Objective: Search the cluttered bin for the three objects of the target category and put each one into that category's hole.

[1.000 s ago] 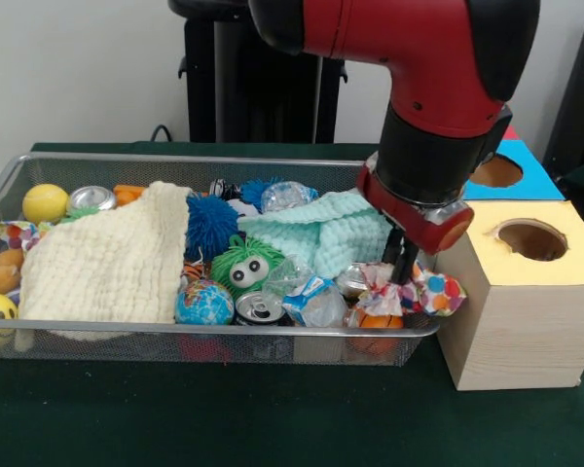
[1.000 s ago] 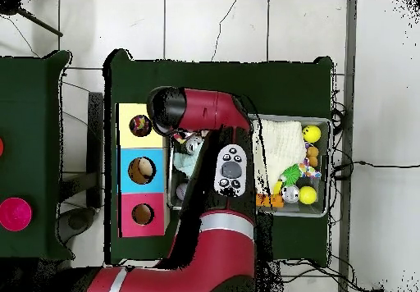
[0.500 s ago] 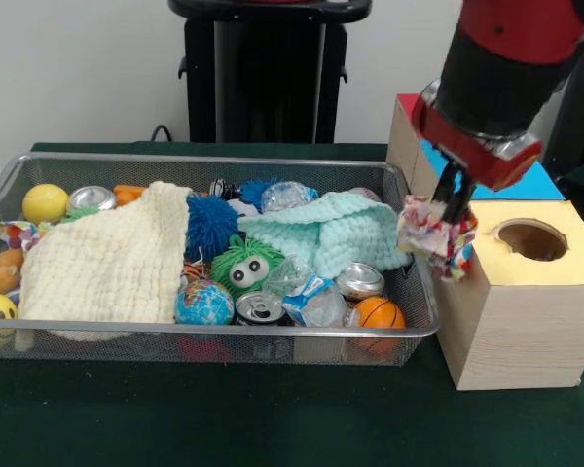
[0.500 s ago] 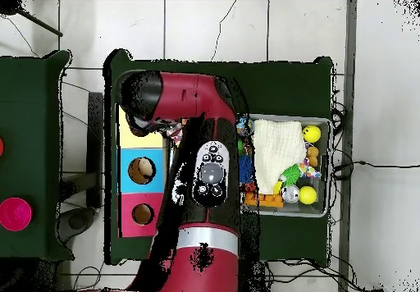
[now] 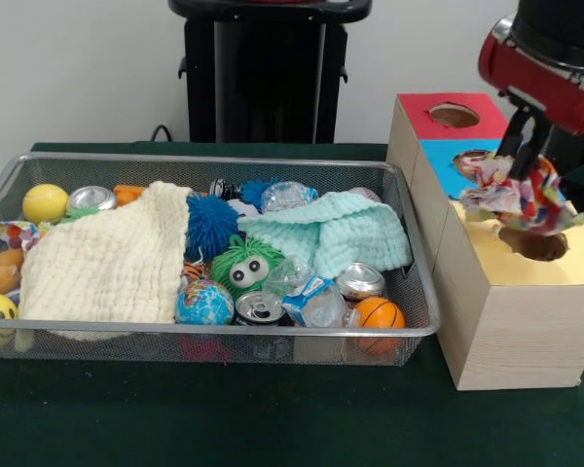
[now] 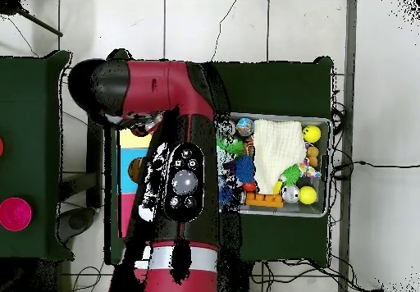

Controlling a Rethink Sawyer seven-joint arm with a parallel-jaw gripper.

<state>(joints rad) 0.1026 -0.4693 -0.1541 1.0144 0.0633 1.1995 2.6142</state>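
Observation:
My gripper [image 5: 519,165] hangs at the right of the front view, shut on a crumpled multicoloured patterned cloth [image 5: 514,195]. The cloth dangles just above the round hole in the yellow top [image 5: 533,243] of the wooden box, covering part of its far rim. The blue hole [image 5: 467,161] and red hole [image 5: 455,115] lie behind it. In the overhead view the arm [image 6: 184,182] covers the box and hides the gripper; a scrap of the cloth [image 6: 148,125] peeks out beside it.
The wire bin [image 5: 423,292] holds a cream cloth [image 5: 107,258], a mint cloth [image 5: 331,233], a blue fuzzy ball [image 5: 211,224], a green fuzzy toy [image 5: 243,268], a globe ball [image 5: 203,304], cans [image 5: 261,308], a small basketball [image 5: 378,313] and yellow balls [image 5: 45,202].
The gripper lifted the patterned cloth out of the bin's right end, carried it rightward over the bin wall and now holds it above the yellow hole.

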